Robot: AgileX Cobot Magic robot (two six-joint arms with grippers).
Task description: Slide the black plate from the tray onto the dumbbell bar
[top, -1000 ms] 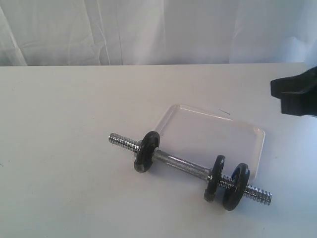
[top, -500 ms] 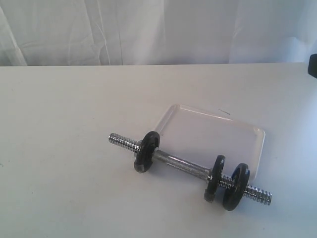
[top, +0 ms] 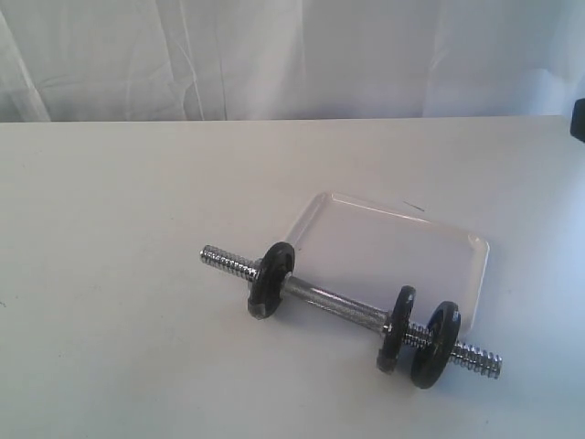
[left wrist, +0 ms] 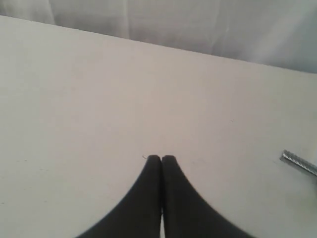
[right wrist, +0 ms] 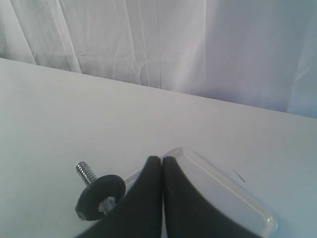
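A white surface (top: 110,366) carries everything, closed off behind by a pale curtain (top: 292,55). Nearest us, at the 4 o'clock end of the dumbbell bar (top: 334,304), the black plate (top: 434,343) sits on the thread, a small gap away from a second disc (top: 398,327). We judge it the one meant, though the discs look alike. A third disc (top: 271,279) rides near the 10 o'clock end. Just beyond the bar, the tray (top: 393,247) holds nothing. The left fingers (left wrist: 146,198) and right fingers (right wrist: 146,198) are pressed together, empty, clear of the bar. The plate looks delivered, so we should keep both arms off the bar, lest it roll, and check the plate sits square.
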